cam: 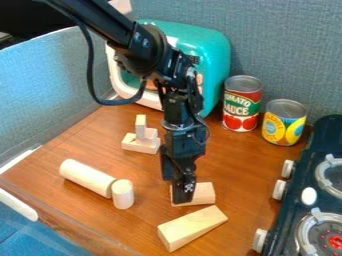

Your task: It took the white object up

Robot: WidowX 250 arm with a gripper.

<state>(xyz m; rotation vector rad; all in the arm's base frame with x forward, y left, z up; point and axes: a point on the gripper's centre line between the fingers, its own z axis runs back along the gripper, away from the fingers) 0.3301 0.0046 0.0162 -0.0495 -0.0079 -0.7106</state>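
Lower black two-finger gripper (pixel 184 196) a little further, at pale wooden block. Can't tell jaws' grip.

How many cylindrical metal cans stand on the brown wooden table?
2. The red-and-green can is beside the rounded teal toy appliance; the yellow-and-blue can is nearer the black toy stove.

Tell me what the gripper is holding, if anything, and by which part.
That cannot be told: the gripper is down at the picture-left part of a wooden block, but whether it grips there is unclear.
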